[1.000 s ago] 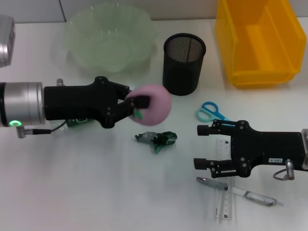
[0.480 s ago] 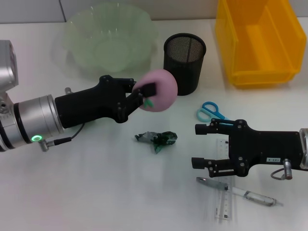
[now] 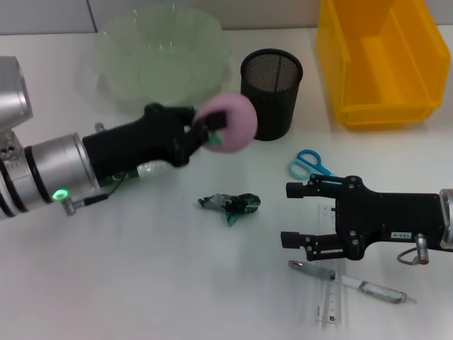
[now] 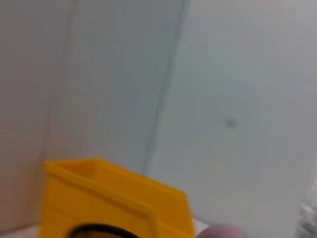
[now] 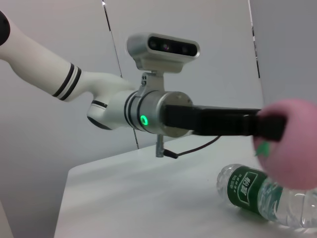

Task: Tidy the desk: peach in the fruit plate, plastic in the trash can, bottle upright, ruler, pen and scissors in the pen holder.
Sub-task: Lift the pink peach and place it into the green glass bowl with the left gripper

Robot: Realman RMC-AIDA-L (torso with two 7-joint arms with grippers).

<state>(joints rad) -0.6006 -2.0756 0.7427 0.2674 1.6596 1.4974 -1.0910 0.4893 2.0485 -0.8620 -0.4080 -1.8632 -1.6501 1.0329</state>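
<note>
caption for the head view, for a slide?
Left claw carries the peach toward the fruit plate; right claw hovers open above the ruler.

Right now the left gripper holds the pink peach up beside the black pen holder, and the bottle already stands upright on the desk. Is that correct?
Not entirely. The left gripper does hold the peach beside the pen holder, but the bottle lies on its side on the desk, below the peach. The right wrist view shows this plainly.

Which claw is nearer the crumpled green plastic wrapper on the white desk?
Right. The right claw hangs open just beside the crumpled green plastic wrapper; the left claw, shut on the pink peach, is farther back.
</note>
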